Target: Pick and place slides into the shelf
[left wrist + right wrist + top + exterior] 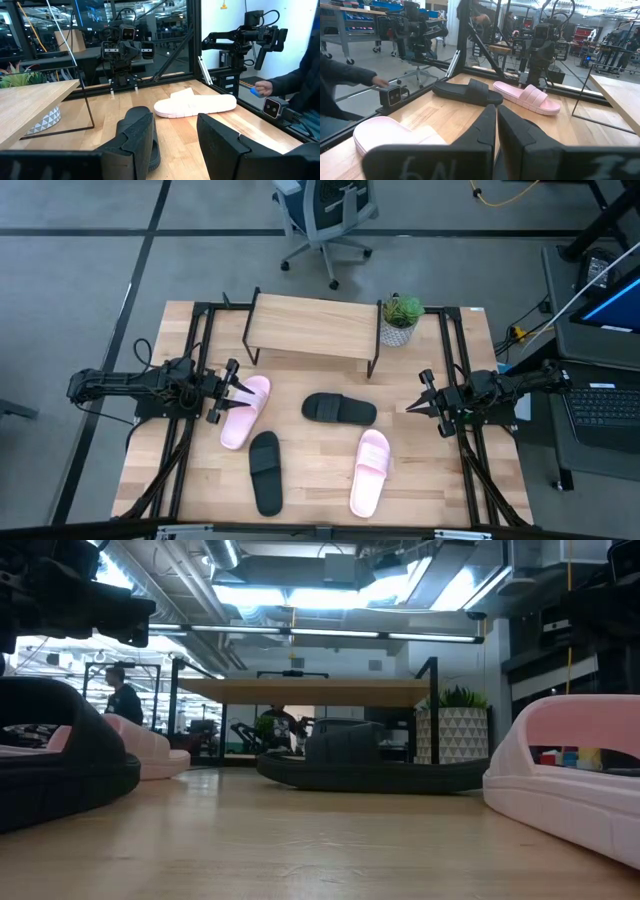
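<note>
Looming closest to the table-level camera, a black open-toe slide sandal (pixel 60 755) and a pale pink one (pixel 565 775) are lying flat on the wooden counter (pixel 320 480), and none of the four slides is on the low rack with the light plank top and thin black legs (pixel 310 325) yet, so the task is judged to be only starting. At the counter's left edge, the left pincer (pixel 235 390) is standing with its fingers spread and empty, nosing up to the second pale pink slide (pixel 245 412), which looks like the first pick. Next it is needing to drop over that strap and close. Over at the right edge, the right pincer (pixel 422 404) is waiting with fingers pressed together, holding nothing. A second black slide (pixel 340 409) is lying mid-counter before the shelf, partly crowding the approach, and a small potted plant (pixel 400 320) is standing just beside the shelf's right end; the plank top itself is offering bare room.
</note>
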Available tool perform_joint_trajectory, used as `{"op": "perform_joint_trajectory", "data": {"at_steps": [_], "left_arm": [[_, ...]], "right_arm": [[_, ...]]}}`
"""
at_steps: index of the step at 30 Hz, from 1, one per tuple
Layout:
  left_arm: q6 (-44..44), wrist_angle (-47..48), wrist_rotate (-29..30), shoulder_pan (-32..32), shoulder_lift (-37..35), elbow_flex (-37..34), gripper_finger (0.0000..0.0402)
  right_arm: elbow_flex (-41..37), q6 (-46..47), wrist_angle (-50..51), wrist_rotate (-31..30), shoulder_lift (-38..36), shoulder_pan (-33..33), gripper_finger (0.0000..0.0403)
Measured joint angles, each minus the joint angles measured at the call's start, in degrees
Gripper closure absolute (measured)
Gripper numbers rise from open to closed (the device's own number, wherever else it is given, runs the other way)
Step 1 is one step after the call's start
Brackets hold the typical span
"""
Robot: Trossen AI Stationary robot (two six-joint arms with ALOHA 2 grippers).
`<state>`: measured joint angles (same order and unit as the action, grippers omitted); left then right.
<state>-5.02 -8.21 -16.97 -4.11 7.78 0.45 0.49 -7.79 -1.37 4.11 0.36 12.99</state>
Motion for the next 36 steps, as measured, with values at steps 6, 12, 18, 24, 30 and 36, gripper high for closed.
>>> {"op": "perform_joint_trajectory", "data": {"at_steps": [6, 12, 18, 24, 30, 36], "left_arm": [[0.0, 0.0, 0.0, 0.0, 0.0, -0.01, 0.0257], [0.0, 0.0, 0.0, -0.01, 0.01, -0.02, 0.0256], [-0.02, -0.02, 0.0, 0.01, 0.0, -0.01, 0.0256], [-0.02, -0.05, 0.0, 0.0, -0.01, 0.0, 0.0256], [0.39, -1.84, 0.0, -0.01, -0.01, 0.0, 0.0256], [0.42, -2.26, 0.0, 0.0, -0.01, -0.01, 0.0256]], "right_arm": [[0.0, 0.0, 0.0, 0.01, -0.02, 0.0, 0.0382], [0.0, 0.0, -0.01, -0.01, -0.01, 0.0, 0.0382], [0.0, 0.0, -0.02, 0.0, -0.01, 0.0, 0.0382], [0.0, 0.03, -1.32, 0.03, -0.02, -0.01, 0.0382], [0.0, 0.02, -1.29, 0.03, -0.02, 0.0, 0.0382], [0.0, 0.04, -1.25, 0.03, -0.02, 0.0, 0.0382]]}}
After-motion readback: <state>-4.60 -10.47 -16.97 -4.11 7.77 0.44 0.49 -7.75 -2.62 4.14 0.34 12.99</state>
